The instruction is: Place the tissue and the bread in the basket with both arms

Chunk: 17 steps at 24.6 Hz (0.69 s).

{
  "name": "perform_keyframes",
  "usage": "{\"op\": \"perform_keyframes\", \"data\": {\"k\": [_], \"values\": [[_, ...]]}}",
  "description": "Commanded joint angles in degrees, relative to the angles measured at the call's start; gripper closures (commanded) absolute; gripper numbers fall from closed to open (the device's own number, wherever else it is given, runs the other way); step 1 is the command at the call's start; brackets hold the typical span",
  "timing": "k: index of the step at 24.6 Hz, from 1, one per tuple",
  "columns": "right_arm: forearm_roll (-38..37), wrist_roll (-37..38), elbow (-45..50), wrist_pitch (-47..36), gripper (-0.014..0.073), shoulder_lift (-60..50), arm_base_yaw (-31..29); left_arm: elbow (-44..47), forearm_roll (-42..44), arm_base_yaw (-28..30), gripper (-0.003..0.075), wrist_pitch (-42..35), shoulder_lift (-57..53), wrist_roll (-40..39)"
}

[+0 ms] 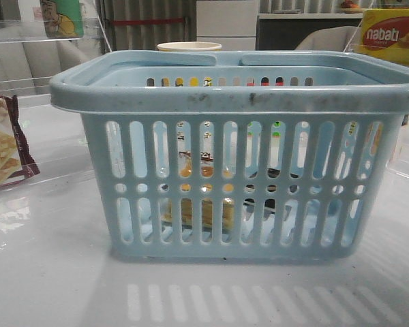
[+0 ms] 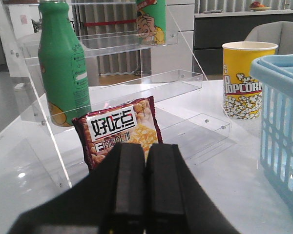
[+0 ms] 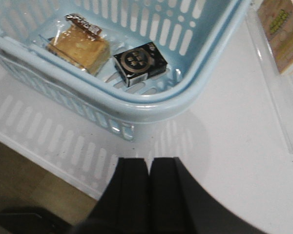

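Observation:
The light-blue basket (image 1: 235, 95) stands in the middle of the white table, close in the front view. In the right wrist view the bread (image 3: 80, 46), a golden-brown loaf in clear wrap, lies on the floor of the basket (image 3: 151, 105). Beside it lies a small dark pack with a round print (image 3: 139, 62), which may be the tissue. Through the slots the bread shows in the front view (image 1: 198, 204). My right gripper (image 3: 149, 163) is shut and empty, above the table outside the basket's rim. My left gripper (image 2: 146, 148) is shut and empty, left of the basket (image 2: 281, 112).
A maroon-edged cracker packet (image 2: 122, 131) leans on a clear acrylic shelf (image 2: 136, 83) with a green bottle (image 2: 63, 68). A yellow popcorn cup (image 2: 244, 78) stands behind the basket. A yellow nabati box (image 1: 392, 34) is at the back right. The table's front edge (image 3: 44, 163) is near my right gripper.

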Motion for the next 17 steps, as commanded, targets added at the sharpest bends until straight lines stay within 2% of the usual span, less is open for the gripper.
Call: {"op": "perform_keyframes", "data": {"k": [1, 5, 10, 15, 17], "values": [[-1.7, -0.2, 3.0, -9.5, 0.0524, -5.3, -6.1, 0.0, 0.0, 0.2, 0.0624, -5.8, -1.1, -0.7], [-1.3, -0.2, 14.5, -21.8, 0.0524, -17.8, -15.2, 0.0, 0.0, 0.2, 0.0624, -5.8, -1.1, -0.7], [2.2, -0.1, 29.7, -31.0, 0.0524, -31.9, -21.9, 0.0, 0.0, 0.2, 0.0624, -5.8, -1.1, -0.7], [3.6, -0.1, 41.8, -41.6, 0.0524, -39.7, -24.5, 0.0, 0.0, 0.2, 0.0624, -5.8, -1.1, -0.7], [3.7, -0.1, 41.1, -40.7, 0.0524, -39.3, -24.3, 0.0, 0.0, 0.2, 0.0624, -5.7, -1.0, -0.7]]}}
